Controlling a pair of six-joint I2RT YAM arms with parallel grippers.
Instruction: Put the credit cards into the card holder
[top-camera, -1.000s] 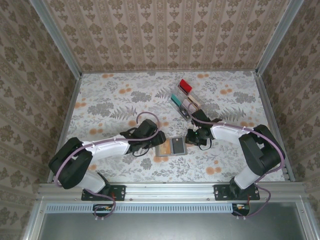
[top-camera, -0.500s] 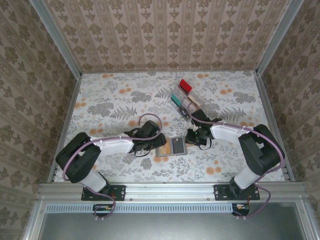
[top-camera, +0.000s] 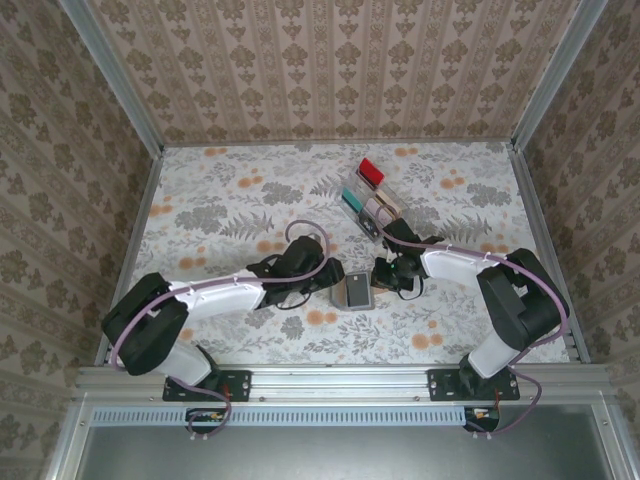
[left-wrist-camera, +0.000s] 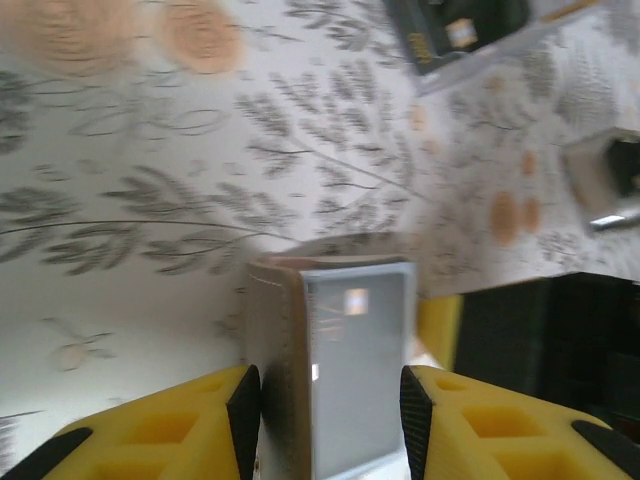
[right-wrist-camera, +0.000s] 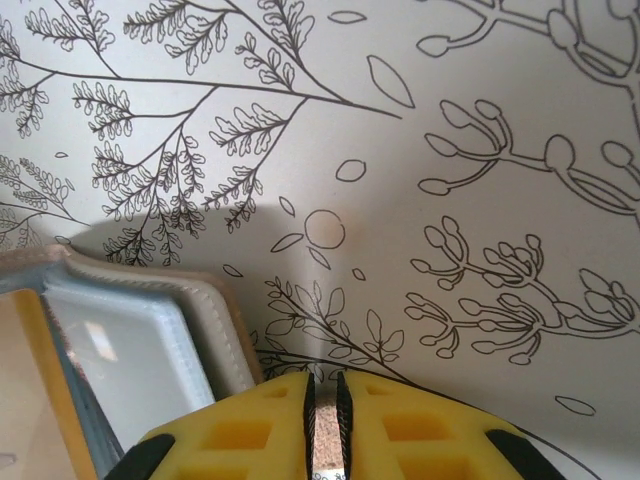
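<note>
Sitting partly folded near the front middle of the surface (top-camera: 220, 200), the card holder (top-camera: 352, 291) shows a grey inner pocket and a pale stitched border. I judge it to be light and thin, and soft at its fold, so it may flop or close by itself. The smooth pocket face is probably slippery, so the stitched outer edges look the better place to take it. The left gripper (left-wrist-camera: 330, 385) is about half open around it. In the left wrist view its dark pads (left-wrist-camera: 247, 410) seem to lie against both sides of the holder, so I take this as a grip. The right gripper (right-wrist-camera: 323, 405) is just beside the holder's other side, low over the surface, closed to a thin slit; I cannot tell if anything thin is inside. The credit cards (top-camera: 368, 195) stand farther back in a clear rack (top-camera: 372, 228), with a red card (top-camera: 370, 172) at the far end and a teal card (top-camera: 350, 198) nearer. They are likely stiff, light and slick, easiest to pinch by the top edge above the slots.
</note>
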